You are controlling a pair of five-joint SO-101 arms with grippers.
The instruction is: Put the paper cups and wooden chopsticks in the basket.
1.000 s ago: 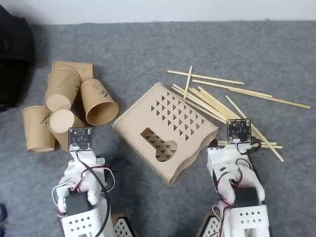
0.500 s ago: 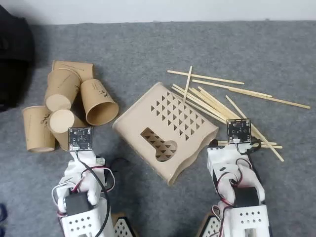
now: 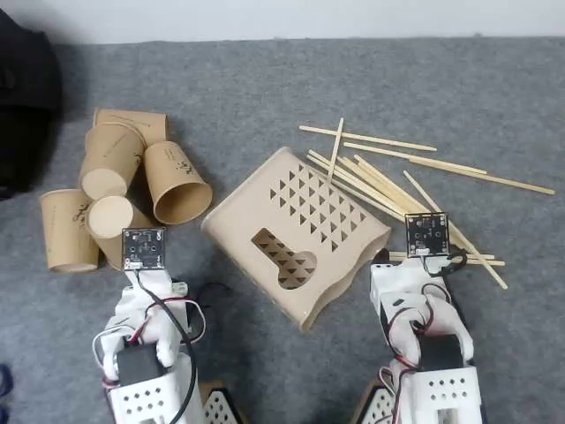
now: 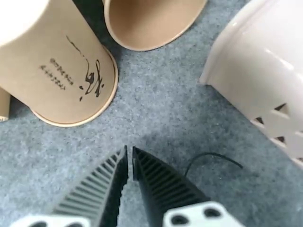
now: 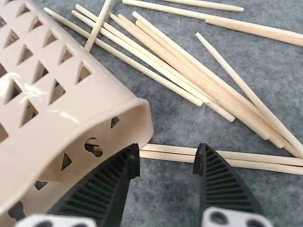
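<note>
Though scattered, chopsticks (image 3: 366,187) mostly diagonal

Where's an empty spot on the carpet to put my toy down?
The biggest bare carpet is the far strip along the wall, beyond the basket, between the paper cups and the chopsticks. It is crowded around the cups and among the chopsticks.

Smooth, glossy beige plastic for the basket (image 3: 238,221); matt brown paper for the cups (image 3: 177,181); pale, bare wood for the chopsticks (image 5: 180,61) — all on rough, felt-like grey cloth (image 3: 265,88), dull and fibrous.
</note>
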